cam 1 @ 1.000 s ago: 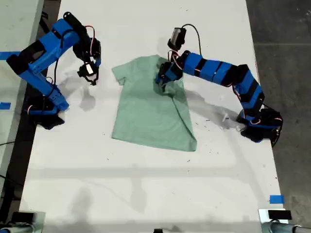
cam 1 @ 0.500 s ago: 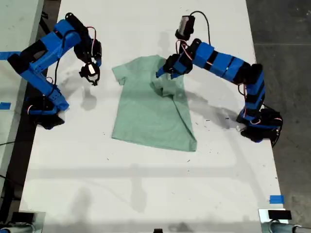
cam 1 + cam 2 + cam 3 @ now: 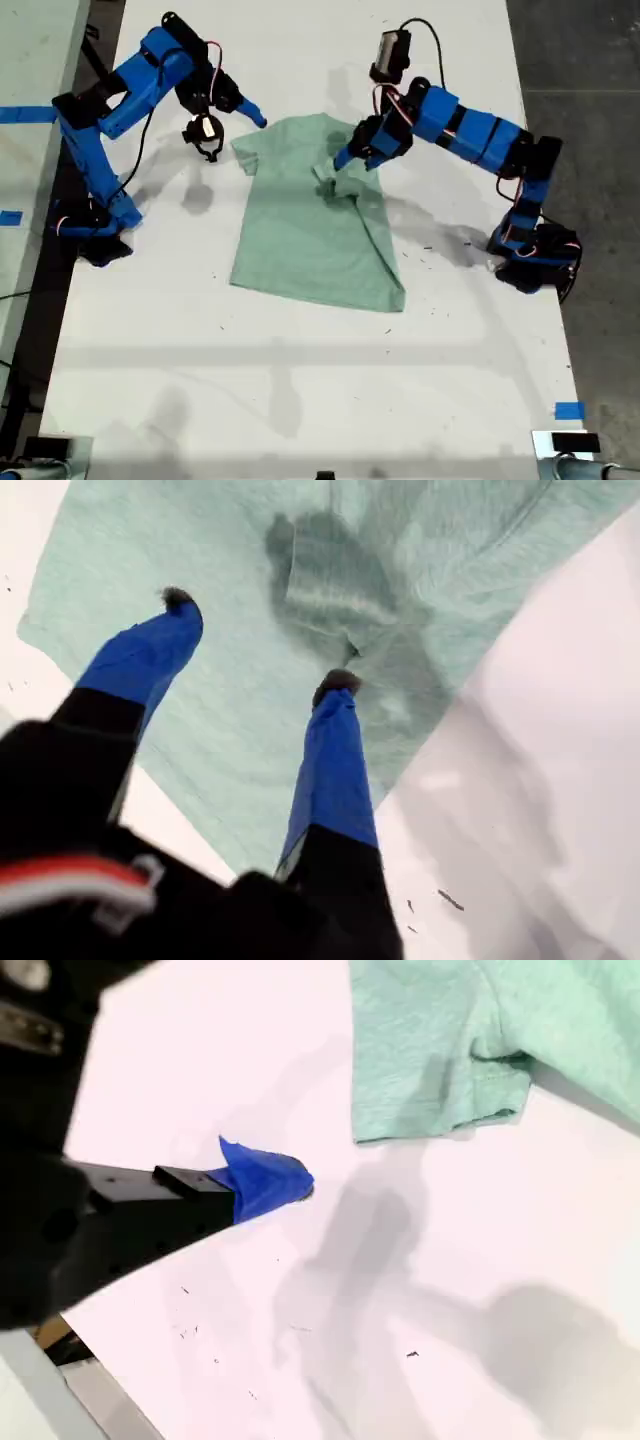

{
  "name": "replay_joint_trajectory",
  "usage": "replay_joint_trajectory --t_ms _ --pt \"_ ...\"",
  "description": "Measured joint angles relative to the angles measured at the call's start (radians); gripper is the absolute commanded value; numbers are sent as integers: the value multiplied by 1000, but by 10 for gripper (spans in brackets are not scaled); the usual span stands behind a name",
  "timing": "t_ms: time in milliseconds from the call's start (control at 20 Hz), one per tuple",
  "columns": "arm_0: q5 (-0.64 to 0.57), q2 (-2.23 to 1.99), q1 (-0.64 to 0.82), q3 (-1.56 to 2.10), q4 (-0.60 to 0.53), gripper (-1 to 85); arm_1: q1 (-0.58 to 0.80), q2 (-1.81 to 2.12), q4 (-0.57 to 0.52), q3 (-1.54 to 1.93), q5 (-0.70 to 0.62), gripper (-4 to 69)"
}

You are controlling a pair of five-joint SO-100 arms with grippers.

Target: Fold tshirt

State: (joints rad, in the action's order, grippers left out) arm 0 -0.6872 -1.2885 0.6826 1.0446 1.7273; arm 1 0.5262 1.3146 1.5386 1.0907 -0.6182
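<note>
The pale mint-green tshirt (image 3: 300, 230) lies flat on the white table (image 3: 300, 380), its side edge at the exterior view's right folded inward, with a small rumple near the collar. My first gripper (image 3: 345, 165) hovers just above that rumple, open, and its two blue fingers (image 3: 335, 770) straddle the cloth (image 3: 250, 730) with nothing held between them. My second gripper (image 3: 238, 128) hangs open above bare table beside the sleeve (image 3: 440, 1080) at the exterior view's left. Only one of its blue fingertips (image 3: 268, 1180) shows in the second wrist view.
Both arm bases (image 3: 95, 225) (image 3: 530, 260) stand at the table's side edges in the exterior view. Blue tape marks (image 3: 568, 410) sit near the front corner at the exterior view's right. A dark floor (image 3: 590, 100) runs along the table edge on that side.
My first gripper has risen off the shirt's collar area and opened, leaving a rumpled fold. My second gripper has swung up and toward the sleeve at the exterior view's left.
</note>
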Motion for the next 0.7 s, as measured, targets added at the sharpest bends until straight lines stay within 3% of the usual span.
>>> replay_joint_trajectory --t_ms 200,700 --pt "-46 98 9 -17 -21 415 -3 43 9 29 8 234" --pt "-146 400 94 -11 -256 369 -18 322 34 221 44 227"
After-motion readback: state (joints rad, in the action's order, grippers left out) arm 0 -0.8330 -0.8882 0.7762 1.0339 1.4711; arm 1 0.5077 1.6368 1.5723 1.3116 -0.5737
